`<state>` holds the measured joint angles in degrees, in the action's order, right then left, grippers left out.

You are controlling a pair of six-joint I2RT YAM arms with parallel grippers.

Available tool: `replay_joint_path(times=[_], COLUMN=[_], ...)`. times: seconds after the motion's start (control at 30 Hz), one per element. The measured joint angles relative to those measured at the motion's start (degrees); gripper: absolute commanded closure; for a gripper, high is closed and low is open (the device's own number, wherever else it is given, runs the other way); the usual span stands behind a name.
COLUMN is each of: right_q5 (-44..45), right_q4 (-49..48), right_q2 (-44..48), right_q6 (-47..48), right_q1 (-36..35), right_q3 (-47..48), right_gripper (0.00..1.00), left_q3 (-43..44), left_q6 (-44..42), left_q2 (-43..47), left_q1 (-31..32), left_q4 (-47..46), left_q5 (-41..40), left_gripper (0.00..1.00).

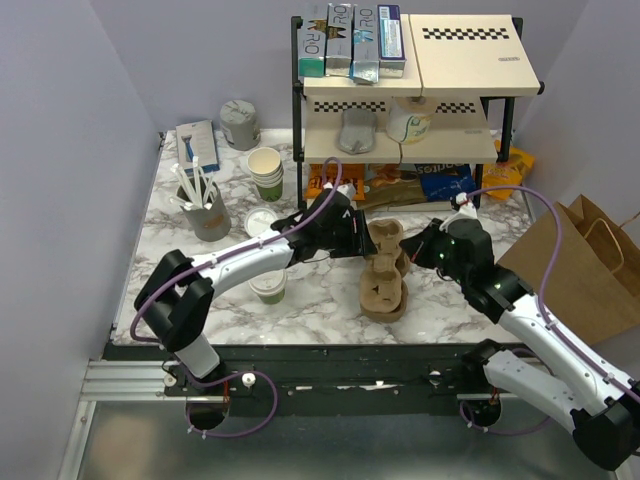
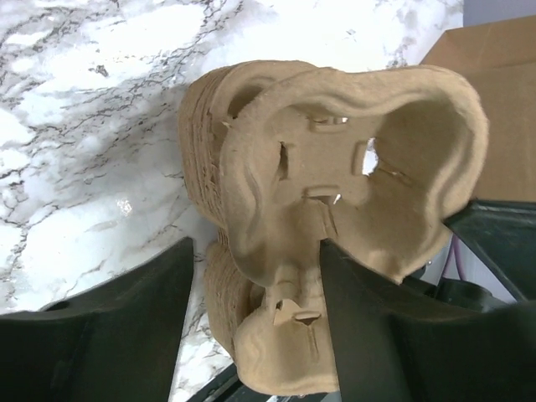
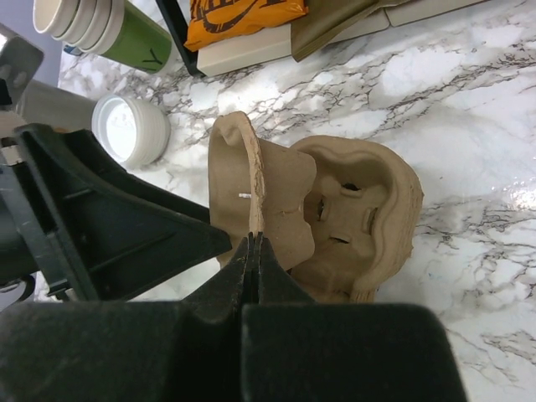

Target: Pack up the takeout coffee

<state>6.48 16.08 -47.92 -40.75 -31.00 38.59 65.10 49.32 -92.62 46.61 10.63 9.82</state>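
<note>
The takeout coffee (image 1: 268,286), a small lidded cup with a green band, stands on the marble table by my left forearm. A stack of brown pulp cup carriers (image 1: 385,275) lies mid-table. My right gripper (image 1: 428,247) is shut on the rim of the top carrier (image 3: 260,193), which is tilted up off the stack (image 3: 368,218). My left gripper (image 1: 352,238) is open, and its fingers (image 2: 126,327) straddle the carriers (image 2: 335,159) from the left. The coffee is out of both wrist views.
A brown paper bag (image 1: 580,260) stands at the right. A stack of white lids (image 1: 262,220), a stack of lidless cups (image 1: 266,172) and a grey cup of white sticks (image 1: 205,205) are at the left. A shelf rack (image 1: 400,100) stands behind.
</note>
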Motion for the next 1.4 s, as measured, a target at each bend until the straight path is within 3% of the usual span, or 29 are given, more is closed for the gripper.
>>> replay_joint_path(times=[0.13, 0.37, 0.47, 0.5, 0.6, 0.7, 0.9, 1.13, 1.4], right_q5=[-0.22, -0.35, -0.24, -0.04, 0.81, 2.54, 7.74, 4.46, 0.11], right_q4=[-0.11, -0.11, 0.50, 0.81, 2.40, 4.94, 11.61, 13.33, 13.35], right_q2=[0.00, 0.09, -0.17, -0.33, -0.81, -0.74, -0.59, -4.04, -8.87], right_q6=[0.02, -0.02, 0.13, 0.22, 0.13, -0.31, -3.10, -5.64, -3.52], right_q1=[0.00, 0.00, 0.00, 0.02, 0.11, 0.09, 0.11, -0.70, 0.11], right_q3=[0.00, -0.31, -0.35, -0.35, -0.04, 1.31, 4.81, 6.91, 1.09], right_gripper=[0.99, 0.99, 0.77, 0.58, 0.32, 0.20, 0.12, 0.14, 0.15], left_q3=[0.70, 1.11, 1.18, 1.20, 1.20, 1.14, 0.50, -2.56, -10.12], left_q6=[-0.15, -0.15, -0.15, -0.13, -0.28, -0.46, -0.70, -1.01, -1.11], left_q2=[-1.77, -2.71, -2.69, -2.62, -1.97, -0.57, 5.33, 13.97, 31.67], left_q1=[0.00, 0.00, -0.04, -0.02, -0.02, -0.02, -0.09, -1.66, -10.14], left_q4=[0.24, 0.15, -0.04, -0.04, 0.09, 0.22, 0.94, 5.62, 12.24], left_q5=[-0.02, 0.37, 0.66, 0.72, 1.16, 1.60, 1.62, -1.38, -7.30], left_gripper=[0.64, 0.85, 0.94, 0.96, 0.97, 0.99, 0.99, 0.99, 0.96])
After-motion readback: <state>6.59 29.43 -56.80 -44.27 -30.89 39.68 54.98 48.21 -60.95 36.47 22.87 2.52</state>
